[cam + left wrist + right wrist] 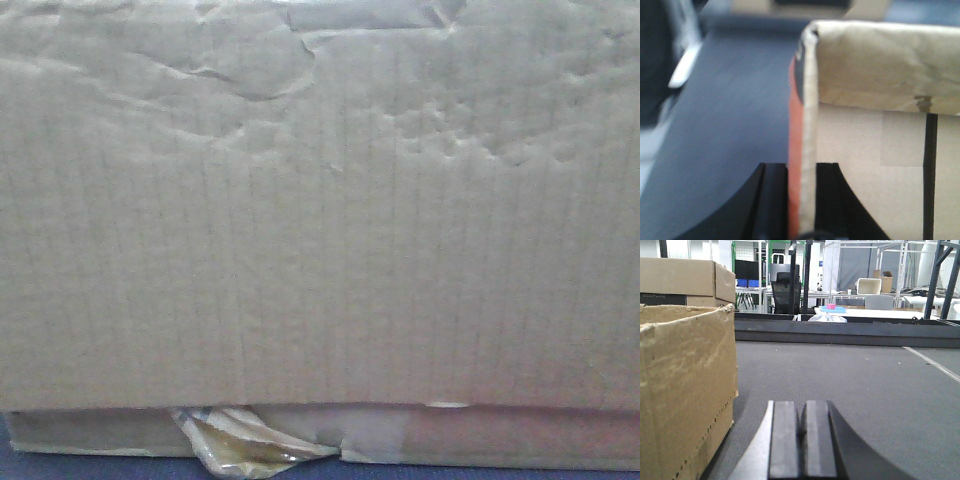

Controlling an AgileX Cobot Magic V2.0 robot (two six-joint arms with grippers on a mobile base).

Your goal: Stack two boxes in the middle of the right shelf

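Observation:
A large brown cardboard box (320, 220) with a creased face fills the front view. Under its lower edge shows a flatter box (500, 435) with peeling yellowish tape (245, 445). In the left wrist view my left gripper (801, 200) is shut on the thin upright wall of a cardboard box (880, 165), one finger on each side. My right gripper (801, 412) is shut on nothing, low over grey carpet-like ground, just right of a brown box (685, 390). Another box (685, 277) stands behind that one. The right shelf middle is out of view.
A dark low ledge (840, 330) crosses the ground ahead of the right gripper. Behind it are a black office chair (785, 292), white tables (875, 312) and metal frames. Grey ground (725, 130) lies left of the held box.

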